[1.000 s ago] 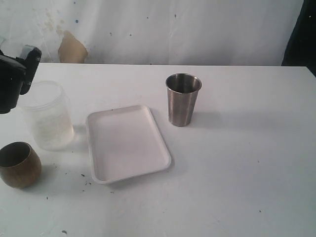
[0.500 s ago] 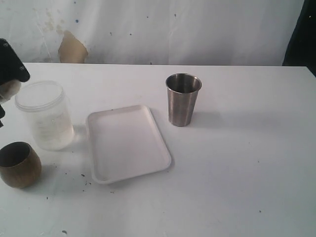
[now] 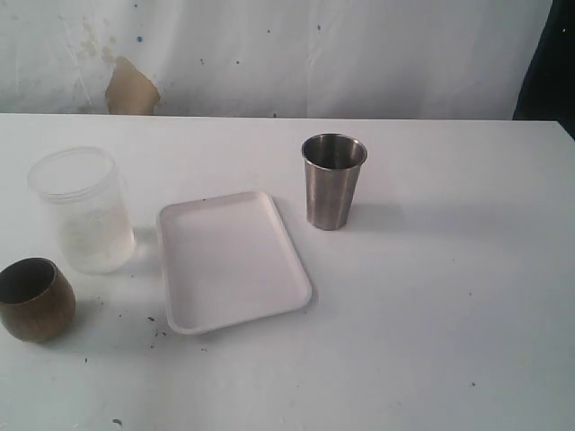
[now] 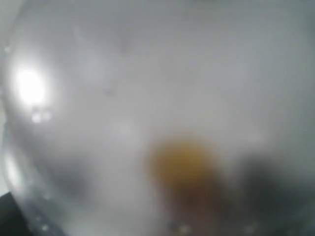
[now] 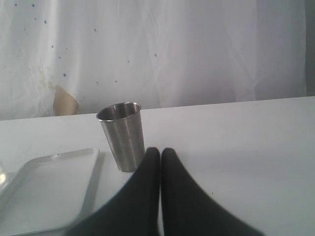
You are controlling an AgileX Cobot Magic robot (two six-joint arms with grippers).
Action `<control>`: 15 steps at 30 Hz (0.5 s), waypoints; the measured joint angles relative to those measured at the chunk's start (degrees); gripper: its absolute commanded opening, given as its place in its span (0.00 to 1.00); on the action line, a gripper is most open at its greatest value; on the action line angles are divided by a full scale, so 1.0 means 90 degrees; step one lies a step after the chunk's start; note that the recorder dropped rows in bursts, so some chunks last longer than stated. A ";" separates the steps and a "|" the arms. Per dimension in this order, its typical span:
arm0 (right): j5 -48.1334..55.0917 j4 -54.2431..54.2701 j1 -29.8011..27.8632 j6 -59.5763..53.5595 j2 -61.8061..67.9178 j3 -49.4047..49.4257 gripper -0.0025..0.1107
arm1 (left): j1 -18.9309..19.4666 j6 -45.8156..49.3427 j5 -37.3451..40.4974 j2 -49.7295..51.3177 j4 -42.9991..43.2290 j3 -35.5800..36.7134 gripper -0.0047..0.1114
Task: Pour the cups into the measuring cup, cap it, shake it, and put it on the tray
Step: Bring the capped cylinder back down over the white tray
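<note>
Left gripper now unseen; tumbler [image 5: 123, 136] seemingly just beyond right gripper [image 5: 160, 150]

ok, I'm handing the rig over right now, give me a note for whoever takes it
Right pincer: shut, empty, pointing toward the steel cup.
Left pincer: not visible; its camera shows only a blurred translucent surface up close.
In the outside view: steel cup upright on the table, right of the tray; brown cup upright at front left, beside a frosted jar. Measuring cup held in left pincer.
Done: pouring; tray is bare.
Left: finish shaking, set on tray.
</note>
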 measured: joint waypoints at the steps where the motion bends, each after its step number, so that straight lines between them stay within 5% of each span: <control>1: 0.0000 0.0000 0.0000 0.0000 0.0000 0.0000 0.02 | 0.0012 0.0000 -0.0107 -0.0113 -0.0192 0.0000 0.04; 8: 0.0000 -0.0025 0.0000 0.0041 0.0000 0.0000 0.02 | 0.0012 0.0871 -0.0899 -0.0790 -0.2457 0.0033 0.04; 15: 0.0000 -0.0025 0.0000 0.0041 0.0000 0.0000 0.02 | -0.0155 0.3239 -0.1825 -0.0870 -0.5424 0.0669 0.04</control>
